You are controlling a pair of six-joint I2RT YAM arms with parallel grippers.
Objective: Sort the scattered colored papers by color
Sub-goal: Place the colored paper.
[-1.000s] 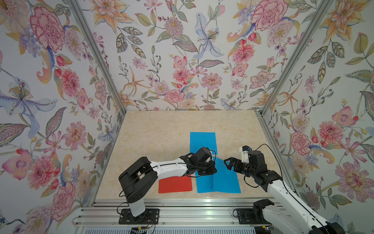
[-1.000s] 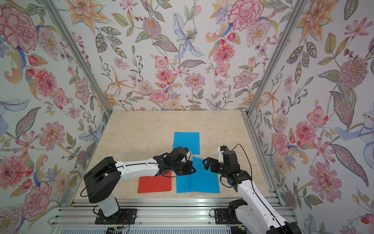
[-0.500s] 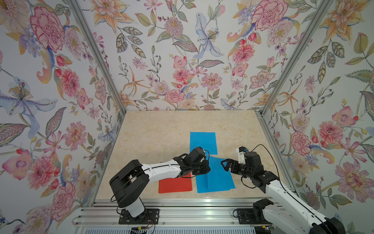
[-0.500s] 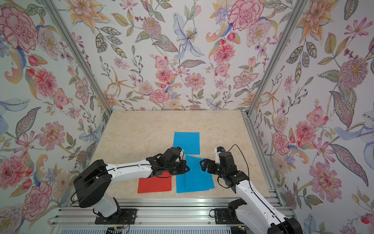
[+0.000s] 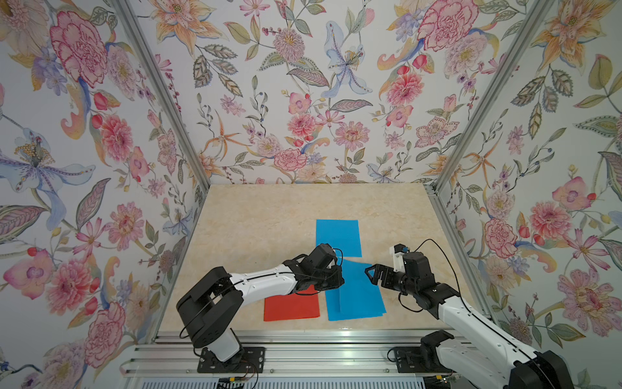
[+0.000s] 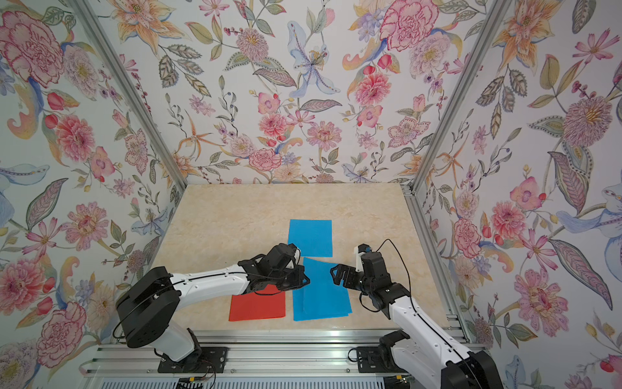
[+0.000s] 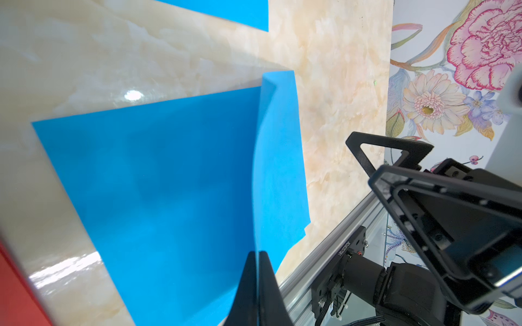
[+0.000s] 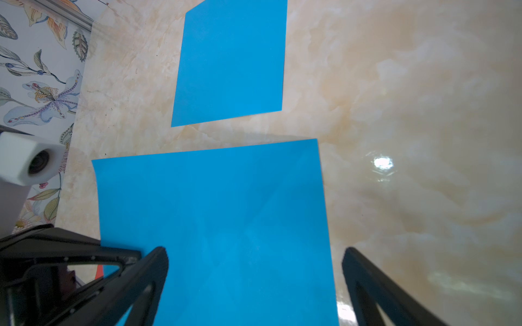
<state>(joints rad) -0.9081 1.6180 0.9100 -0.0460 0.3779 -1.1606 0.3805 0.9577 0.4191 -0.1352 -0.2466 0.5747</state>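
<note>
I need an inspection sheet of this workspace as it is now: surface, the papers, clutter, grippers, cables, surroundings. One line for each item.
Surface: beige marbled table, glossy.
Job's things: far blue sheet lies flat, alone; near blue sheets, at least two overlapped, one edge curled up; red paper flat beside them, count unclear.
Clutter: nothing seen.
Grippers: left gripper shut, seemingly pinching an edge of the near blue sheets; right gripper open above them, holding nothing.
Cables: black cable loops over the right wrist, clear of the papers.
Surroundings: floral walls on three sides; metal rail in front.
</note>
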